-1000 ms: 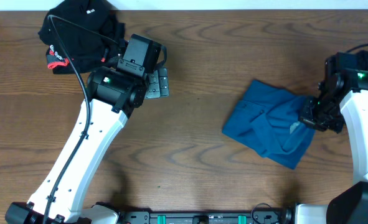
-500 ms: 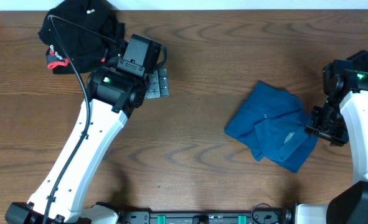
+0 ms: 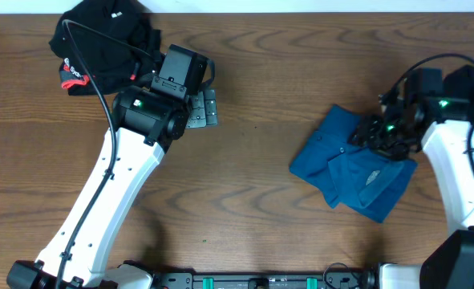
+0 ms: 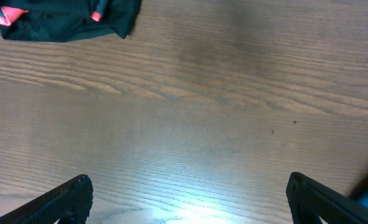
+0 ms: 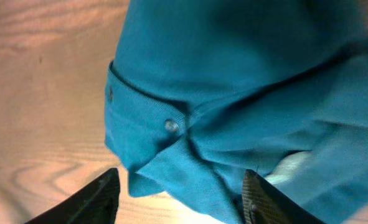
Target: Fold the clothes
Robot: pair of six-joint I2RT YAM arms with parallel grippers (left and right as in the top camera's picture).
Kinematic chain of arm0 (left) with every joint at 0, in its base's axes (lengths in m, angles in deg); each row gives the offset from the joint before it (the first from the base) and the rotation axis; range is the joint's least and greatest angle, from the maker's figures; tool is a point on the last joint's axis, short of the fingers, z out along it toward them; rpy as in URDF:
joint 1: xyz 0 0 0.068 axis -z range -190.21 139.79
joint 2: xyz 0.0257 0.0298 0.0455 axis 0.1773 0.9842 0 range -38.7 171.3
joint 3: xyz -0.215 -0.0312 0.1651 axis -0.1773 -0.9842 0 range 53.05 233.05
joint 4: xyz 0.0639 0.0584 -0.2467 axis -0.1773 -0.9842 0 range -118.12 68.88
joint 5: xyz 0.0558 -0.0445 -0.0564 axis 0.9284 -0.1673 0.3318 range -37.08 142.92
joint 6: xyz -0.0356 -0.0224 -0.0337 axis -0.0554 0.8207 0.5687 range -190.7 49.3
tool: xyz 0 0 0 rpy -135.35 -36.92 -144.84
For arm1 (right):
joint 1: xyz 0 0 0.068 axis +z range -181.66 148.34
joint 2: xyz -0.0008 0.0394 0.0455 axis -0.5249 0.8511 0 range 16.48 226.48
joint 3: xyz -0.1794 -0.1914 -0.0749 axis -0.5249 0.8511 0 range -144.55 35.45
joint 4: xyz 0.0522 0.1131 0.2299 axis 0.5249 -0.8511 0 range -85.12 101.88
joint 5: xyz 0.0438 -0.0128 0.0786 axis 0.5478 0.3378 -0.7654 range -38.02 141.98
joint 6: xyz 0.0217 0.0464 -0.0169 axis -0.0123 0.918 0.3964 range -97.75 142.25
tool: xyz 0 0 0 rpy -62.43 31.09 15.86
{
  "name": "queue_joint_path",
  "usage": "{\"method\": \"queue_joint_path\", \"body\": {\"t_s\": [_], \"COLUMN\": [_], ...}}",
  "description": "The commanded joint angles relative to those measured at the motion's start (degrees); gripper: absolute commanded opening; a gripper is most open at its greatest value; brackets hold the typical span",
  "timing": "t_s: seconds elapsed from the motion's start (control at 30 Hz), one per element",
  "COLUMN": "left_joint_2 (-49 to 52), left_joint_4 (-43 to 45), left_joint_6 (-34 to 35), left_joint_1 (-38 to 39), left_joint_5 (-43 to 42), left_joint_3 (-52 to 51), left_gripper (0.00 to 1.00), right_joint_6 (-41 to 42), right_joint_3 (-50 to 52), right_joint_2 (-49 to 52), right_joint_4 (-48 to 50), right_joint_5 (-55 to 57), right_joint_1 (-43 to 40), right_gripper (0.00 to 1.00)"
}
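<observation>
A blue shirt lies crumpled and partly folded on the right of the wooden table. My right gripper hovers over its upper right part. In the right wrist view the gripper is open, with a button placket and a loose fold of the blue shirt below and between its fingers, not pinched. A black garment with red trim sits bunched at the back left. My left gripper stands open over bare wood, and the left wrist view shows the gripper empty, with the black garment far off.
The left arm stretches diagonally from the near edge across the left half of the table. The right arm runs along the right edge. Bare wood lies between the two garments.
The right gripper has opened and let go of the blue shirt, then moved up and left over it. The shirt's right side was folded inward. The left arm has not moved.
</observation>
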Motion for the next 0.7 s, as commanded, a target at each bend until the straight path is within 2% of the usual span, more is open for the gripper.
{"method": "queue_joint_path", "body": {"t_s": [0.0,0.43,0.47,0.6,0.67], "left_joint_2": [0.70,1.29,1.36,1.38,1.38], "left_joint_4": [-0.33,-0.31,-0.28,-0.26,-0.28], "left_joint_6": [-0.37,-0.37,-0.37,-0.39,-0.39], "left_joint_1": [-0.13,-0.13,-0.13,-0.13,-0.13], "left_joint_5": [-0.11,-0.11,-0.11,-0.11,-0.11], "left_joint_3": [-1.22,-1.27,-1.27,-1.27,-1.27], "left_gripper": [0.99,0.99,0.99,0.99,0.99], "right_joint_6": [3.56,4.59,4.50,4.57,4.94], "right_joint_3": [5.70,13.68,14.34,15.72,15.87], "right_joint_2": [-0.66,-0.66,-0.66,-0.68,-0.66], "right_joint_4": [3.50,6.84,7.30,8.00,7.98], "right_joint_5": [-3.17,3.52,3.50,3.91,3.91], "right_joint_1": [2.71,4.68,4.68,4.68,4.68], "right_gripper": [0.56,0.55,0.53,0.29,0.23]}}
